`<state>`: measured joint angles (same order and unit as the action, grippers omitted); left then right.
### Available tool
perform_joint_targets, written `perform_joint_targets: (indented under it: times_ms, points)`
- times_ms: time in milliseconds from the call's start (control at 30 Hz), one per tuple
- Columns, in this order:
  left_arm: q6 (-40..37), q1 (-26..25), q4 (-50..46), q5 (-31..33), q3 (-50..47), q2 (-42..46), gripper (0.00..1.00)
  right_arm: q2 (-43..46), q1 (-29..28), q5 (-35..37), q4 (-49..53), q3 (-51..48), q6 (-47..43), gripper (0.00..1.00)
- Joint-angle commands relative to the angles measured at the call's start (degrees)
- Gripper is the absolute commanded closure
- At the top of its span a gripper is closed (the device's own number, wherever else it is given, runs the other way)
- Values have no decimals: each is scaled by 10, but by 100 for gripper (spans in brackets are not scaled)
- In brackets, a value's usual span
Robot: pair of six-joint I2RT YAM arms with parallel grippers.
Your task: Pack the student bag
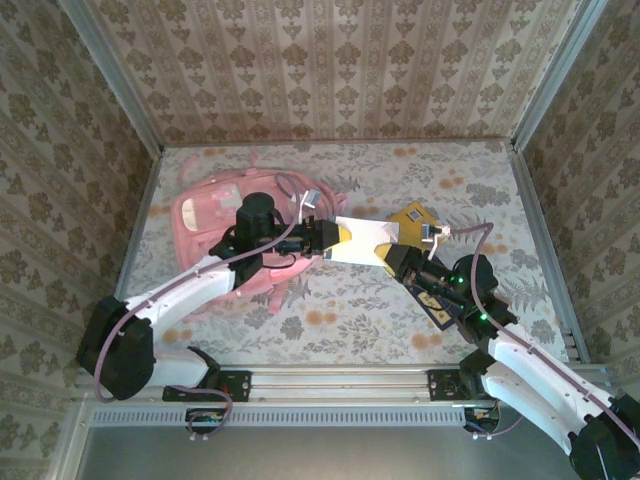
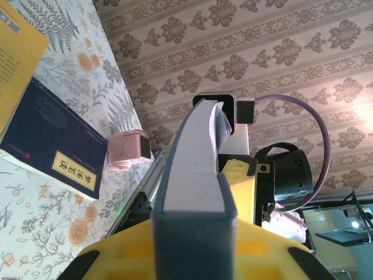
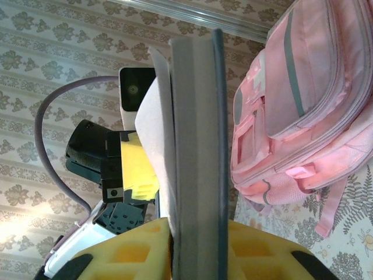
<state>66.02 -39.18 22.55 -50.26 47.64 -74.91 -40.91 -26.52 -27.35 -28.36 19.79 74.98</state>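
Note:
The student bag (image 1: 205, 215), a big pink backpack, lies flat at the back left of the table; its front pockets show in the right wrist view (image 3: 303, 99). A grey-edged book with a white cover (image 1: 360, 240) hangs in the air between the two arms. My left gripper (image 1: 325, 240) is shut on its left end, yellow pads pressed on both covers (image 2: 195, 245). My right gripper (image 1: 395, 255) is still part open around the opposite end (image 3: 198, 251), with the book's edge (image 3: 195, 146) standing upright between its pads. The book is just right of the bag.
A yellow-covered book (image 1: 415, 218) lies on the table behind the right gripper. A dark blue book (image 1: 440, 305) lies under the right arm, also seen as dark blue book (image 2: 52, 146). A small pink block (image 2: 129, 149) sits near the table's rail. Patterned walls enclose the table.

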Motion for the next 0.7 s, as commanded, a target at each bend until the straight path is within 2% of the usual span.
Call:
perform_joint_targets:
  times_ms: [0,133,433,667]
  points:
    - [-5,-9,9,-29,-11,25,100,8,5,41,-26,2,-10,74]
    - [-9,-10,7,-30,-16,32,100,10,9,42,-23,2,-13,73]
    - [-19,-10,-10,-30,-24,50,100,22,23,41,-13,5,-12,79]
    - [-21,-11,-15,-29,-33,61,100,37,38,43,6,3,-10,81]
